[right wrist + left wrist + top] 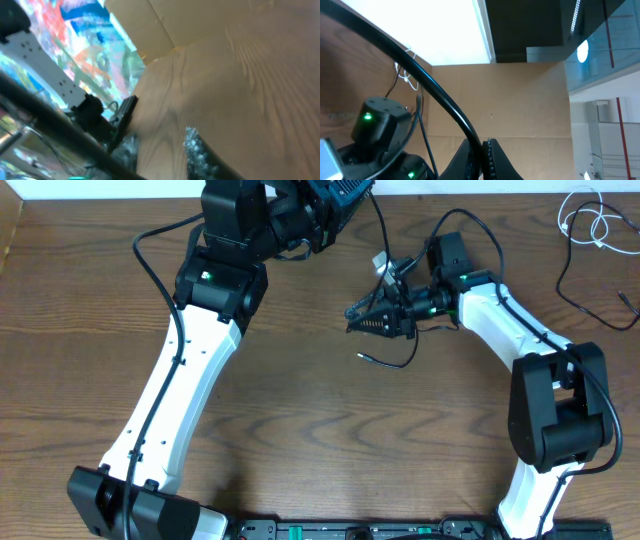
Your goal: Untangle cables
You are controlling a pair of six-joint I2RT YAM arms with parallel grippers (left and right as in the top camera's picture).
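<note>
A thin black cord (pixel 392 362) hangs past the right gripper (pixel 360 323), its small plug dangling free above the wood. A white cord (pixel 590 220) sits looped at the table's far right corner, and a second black cord (pixel 592 292) trails beside it, well apart from the action. The right gripper hovers well above the table, beside the hanging strand. Its blurred wrist view shows the fingers apart with bare wood between them and nothing caught. The left gripper (pixel 486 156), raised at the table's far edge, is clamped shut, and a dark cable (pixel 445 107) runs straight to its closed tips and appears to be pinched there. It cannot be told whether that strand is the one hanging past the right gripper. The risks look plain. The right jaws could close on empty air and miss so slight a cord. If the two are one, a pull from the raised left arm could drag the loose plug out of reach. The held cord crosses both wrist views and could snag a strand and tighten the knot.
</note>
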